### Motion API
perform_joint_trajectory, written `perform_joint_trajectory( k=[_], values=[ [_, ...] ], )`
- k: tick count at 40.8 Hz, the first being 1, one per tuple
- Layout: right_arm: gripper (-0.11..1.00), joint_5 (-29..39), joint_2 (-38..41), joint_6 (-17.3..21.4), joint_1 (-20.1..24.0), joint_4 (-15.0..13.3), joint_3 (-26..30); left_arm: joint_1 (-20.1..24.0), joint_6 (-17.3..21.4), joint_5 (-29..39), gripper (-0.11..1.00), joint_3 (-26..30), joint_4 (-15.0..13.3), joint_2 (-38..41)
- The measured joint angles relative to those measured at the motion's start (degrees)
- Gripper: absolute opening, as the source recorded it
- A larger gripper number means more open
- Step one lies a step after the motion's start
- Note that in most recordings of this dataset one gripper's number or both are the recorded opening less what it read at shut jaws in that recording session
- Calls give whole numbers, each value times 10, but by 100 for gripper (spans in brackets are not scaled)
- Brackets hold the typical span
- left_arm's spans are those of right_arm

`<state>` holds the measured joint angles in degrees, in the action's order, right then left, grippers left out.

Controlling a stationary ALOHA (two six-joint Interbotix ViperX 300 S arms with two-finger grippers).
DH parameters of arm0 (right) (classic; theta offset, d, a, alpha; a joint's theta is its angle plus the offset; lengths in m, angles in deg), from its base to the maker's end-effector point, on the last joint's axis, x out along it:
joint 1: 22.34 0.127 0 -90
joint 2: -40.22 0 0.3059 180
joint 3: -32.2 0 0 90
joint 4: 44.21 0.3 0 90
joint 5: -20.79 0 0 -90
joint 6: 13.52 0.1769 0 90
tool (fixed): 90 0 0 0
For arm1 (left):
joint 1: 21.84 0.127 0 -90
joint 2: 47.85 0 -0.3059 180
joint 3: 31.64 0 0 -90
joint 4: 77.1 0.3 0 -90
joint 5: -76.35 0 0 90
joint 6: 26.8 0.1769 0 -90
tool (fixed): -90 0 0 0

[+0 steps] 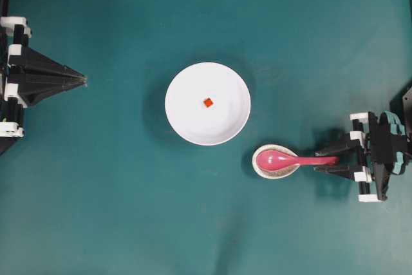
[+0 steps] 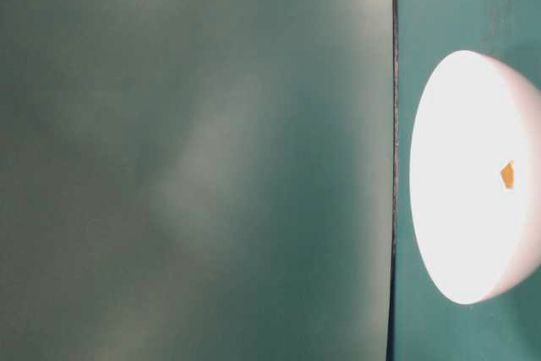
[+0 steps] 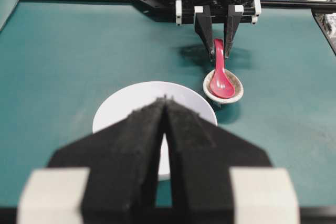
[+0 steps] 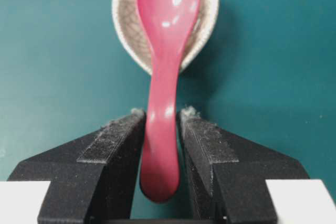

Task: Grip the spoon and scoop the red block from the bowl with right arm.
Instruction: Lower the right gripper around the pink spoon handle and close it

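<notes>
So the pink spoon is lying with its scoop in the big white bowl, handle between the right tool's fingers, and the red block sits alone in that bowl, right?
Not quite. The pink spoon's scoop rests in the small speckled dish beside the white bowl, as the overhead view shows. The rest stands: its handle lies between the right tool's fingers, and the red block sits alone in the bowl.

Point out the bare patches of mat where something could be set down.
Bare mat: between the left gripper and the bowl, plus above and below the bowl. Crowded: the spoon, small dish and right gripper cluster at the bowl's lower right.
</notes>
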<state>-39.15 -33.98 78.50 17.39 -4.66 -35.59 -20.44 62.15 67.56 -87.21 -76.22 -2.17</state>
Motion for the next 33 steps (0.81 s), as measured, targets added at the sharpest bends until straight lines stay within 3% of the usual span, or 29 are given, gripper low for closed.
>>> perform_joint_trajectory(
  k=[21, 33],
  values=[
    [37, -17, 0, -2, 0, 0, -3, 0, 0, 5, 0, 0, -1, 0],
    [22, -17, 0, -2, 0, 0, -1, 0, 0, 8, 0, 0, 0, 0]
  ],
)
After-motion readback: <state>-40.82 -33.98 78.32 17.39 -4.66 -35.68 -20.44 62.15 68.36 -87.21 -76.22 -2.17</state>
